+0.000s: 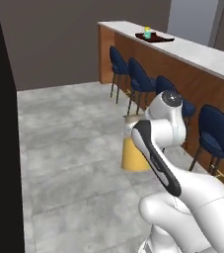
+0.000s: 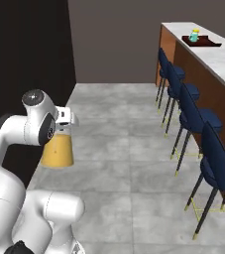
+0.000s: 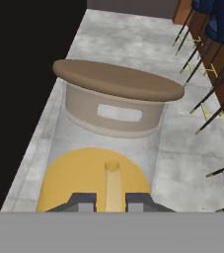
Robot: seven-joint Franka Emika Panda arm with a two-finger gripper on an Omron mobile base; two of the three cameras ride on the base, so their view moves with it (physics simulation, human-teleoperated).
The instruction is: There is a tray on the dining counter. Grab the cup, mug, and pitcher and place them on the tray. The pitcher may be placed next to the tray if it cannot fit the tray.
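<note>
My gripper [image 3: 111, 201] is shut on the pitcher [image 3: 117, 104], a clear cone with orange liquid and a round brown lid. Its dark fingertips [image 3: 84, 200] flank a narrow pale strip on the pitcher's side. The pitcher [image 1: 134, 157] hangs above the grey floor beside my forearm; its orange base [image 2: 57, 149] sits just under the hand [image 2: 64, 118]. Far ahead, the dark tray [image 1: 155, 38] lies on the dining counter [image 1: 207, 57]. The teal mug [image 1: 147, 35] stands on it with the yellow cup [image 1: 147, 29] tight against it. From the right base camera, the tray [image 2: 203, 42] and mug [image 2: 194, 36] are small.
A row of dark blue stools [image 1: 217, 133] with thin legs lines the counter's brown front [image 2: 205, 84]. A black wall [image 2: 25, 54] stands close on the left. Open grey tiled floor [image 1: 69, 148] runs between them toward the far grey wall.
</note>
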